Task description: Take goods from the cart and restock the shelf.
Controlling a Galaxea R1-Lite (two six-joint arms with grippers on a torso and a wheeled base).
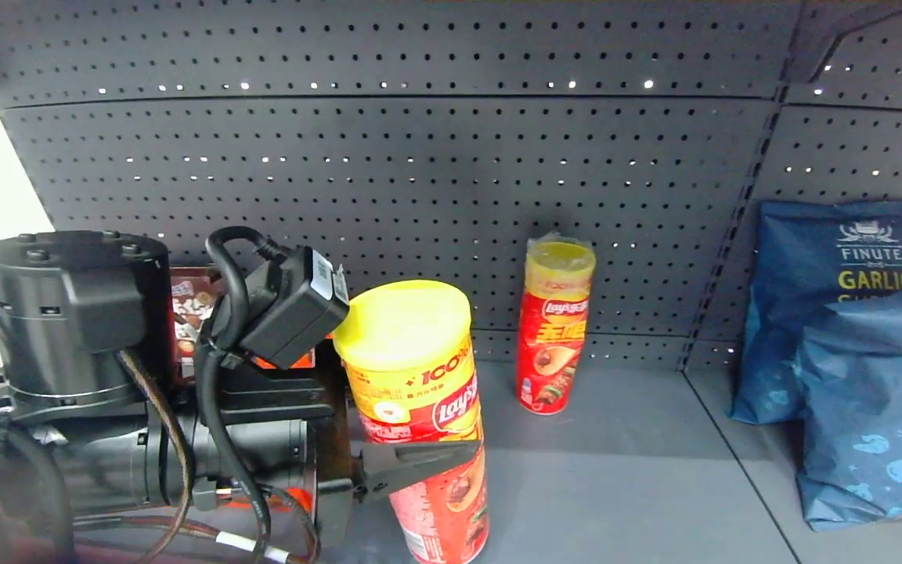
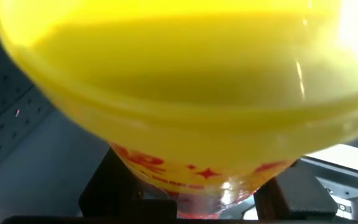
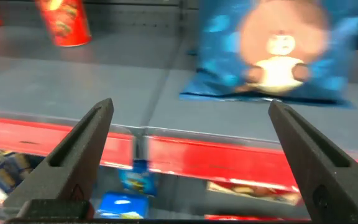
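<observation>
The chip can (image 1: 413, 368) is clamped by the left gripper (image 1: 429, 464) around its middle, with one dark finger seen across its front. The yellow lid and upper label are thus left free, and the tube is kept nearly upright, its top leaning slightly to the left. It is held over the near left part of the shelf (image 1: 623, 478); its base is cut off by the picture's edge, so contact with the board cannot be judged. The tube is tall and narrow, yellow above and red below, with a glossy yellow plastic lid. A second can (image 1: 554, 329) of the same kind is stood farther back against the pegboard back (image 1: 420, 157), presumably as the row to be joined. Blue bags (image 1: 850, 329) are propped at the right. The right gripper (image 3: 191, 106) is held wide open, with nothing between its fingers, just in front of the red edge strip (image 3: 229, 155) of the shelf.
</observation>
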